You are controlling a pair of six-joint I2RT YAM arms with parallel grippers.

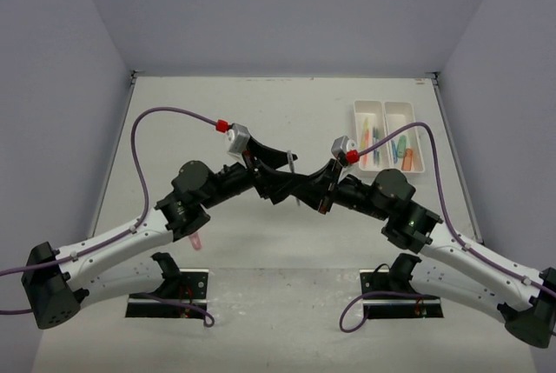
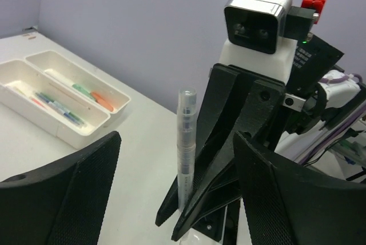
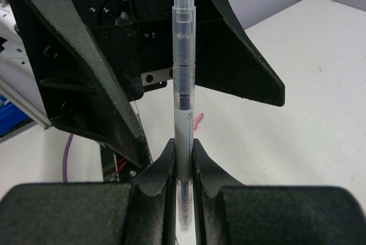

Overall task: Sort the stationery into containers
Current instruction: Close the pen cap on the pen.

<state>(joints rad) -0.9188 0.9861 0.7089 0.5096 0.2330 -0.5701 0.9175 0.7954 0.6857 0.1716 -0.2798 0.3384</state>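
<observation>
Slippage during a handover is the main hazard we judge from this state. The right claw point(image 3: 183, 162) is closed tight on the lower barrel of the clear grey pen point(image 3: 184, 79) and holds it upright above the counter point(image 1: 217, 103). The left claw point(image 2: 176, 142) is spread wide, one finger on each side of the pen, gripping nothing.

- If the right claw lets go before the left claw has a firm pinch, the pen drops and may roll.
- If the left claw closes off-centre, it can tilt the pen or strike the right claw, because the two claws stand very close together.
- The barrel looks smooth, so we expect a pinch near its tip to twist.

Count:

- Claws: two.
- Pens in a claw: one.
- Trays: two, side by side, well apart from the pen, beyond it on the robot's right.
- Nearer tray point(image 1: 369, 108): thin pens point(image 2: 57, 107), at least three; we cannot tell the exact number.
- Farther tray point(image 1: 401, 110): at least a green marker point(image 2: 83, 89) and an orange marker point(image 2: 103, 101).
- Loose on the counter: one pink marker point(image 1: 196, 241), well apart from the pen, on its near left.
</observation>
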